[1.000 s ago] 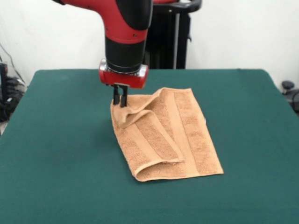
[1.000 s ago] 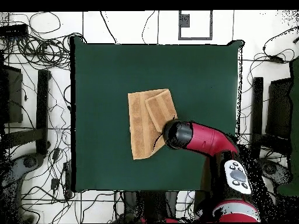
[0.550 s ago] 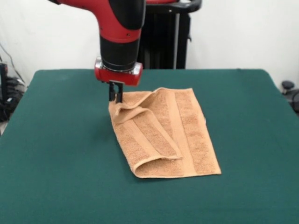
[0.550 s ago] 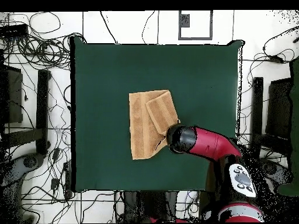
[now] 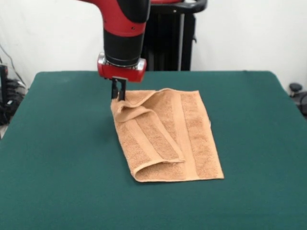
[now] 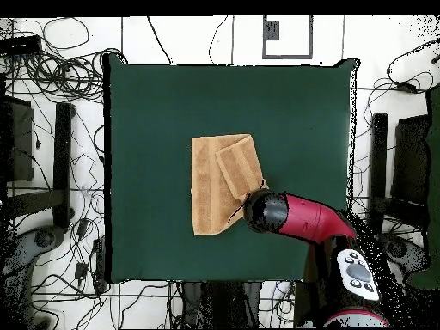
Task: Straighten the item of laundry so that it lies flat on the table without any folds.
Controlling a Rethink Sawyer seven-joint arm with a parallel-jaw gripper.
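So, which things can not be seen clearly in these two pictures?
- Overhead view: the arm covers the pincer and the towel corner beneath it.
- Front view: the folded flap hides the layer under it.
- No white tag can be made out in either view.

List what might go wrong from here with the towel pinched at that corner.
1. The gripper holds only the tip of the towel corner, so the cloth could slip out as it pulls.
2. A flap is doubled over the left half; dragging sideways may slide the whole towel across the table instead of opening the fold.
3. Cloth is bunched just below the gripper, which could set a new crease.
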